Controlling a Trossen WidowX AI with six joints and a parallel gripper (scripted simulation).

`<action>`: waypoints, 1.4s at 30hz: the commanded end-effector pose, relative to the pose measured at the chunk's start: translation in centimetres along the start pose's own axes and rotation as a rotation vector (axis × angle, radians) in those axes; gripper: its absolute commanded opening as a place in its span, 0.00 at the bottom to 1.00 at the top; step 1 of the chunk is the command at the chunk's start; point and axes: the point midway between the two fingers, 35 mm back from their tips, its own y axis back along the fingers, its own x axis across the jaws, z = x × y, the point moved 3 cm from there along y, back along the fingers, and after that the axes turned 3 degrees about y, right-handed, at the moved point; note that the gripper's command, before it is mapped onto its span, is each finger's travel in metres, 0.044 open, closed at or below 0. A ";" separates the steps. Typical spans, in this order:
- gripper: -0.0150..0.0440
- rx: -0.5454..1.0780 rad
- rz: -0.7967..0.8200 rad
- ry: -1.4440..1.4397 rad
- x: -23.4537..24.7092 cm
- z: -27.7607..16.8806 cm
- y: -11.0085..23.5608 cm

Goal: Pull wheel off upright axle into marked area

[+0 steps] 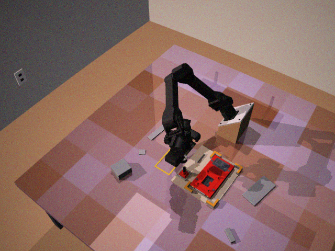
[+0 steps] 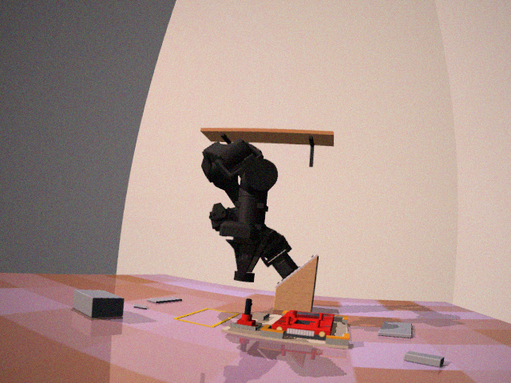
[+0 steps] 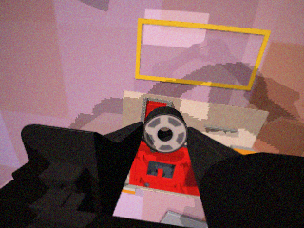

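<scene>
Wheel (image 3: 164, 135) in end effector (image 3: 164, 142)

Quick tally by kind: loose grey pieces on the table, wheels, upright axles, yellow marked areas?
Loose grey pieces: 5 (block, small square, strip, flat plate, short bar)
Wheel: 1, held in the claw
Upright axle: 1
Yellow marked area: 1
Total: 8

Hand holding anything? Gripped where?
Yes: the wheel, pinched across its rim between the two fingers of the hand, hub hole facing the wrist camera.
</scene>
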 end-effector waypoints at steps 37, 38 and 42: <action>0.25 -0.003 0.006 -0.003 -4.5 7.5 -3.7; 0.25 -0.003 0.006 -0.003 -4.4 7.5 -4.2; 0.25 -0.004 0.006 -0.004 -4.4 7.5 -6.4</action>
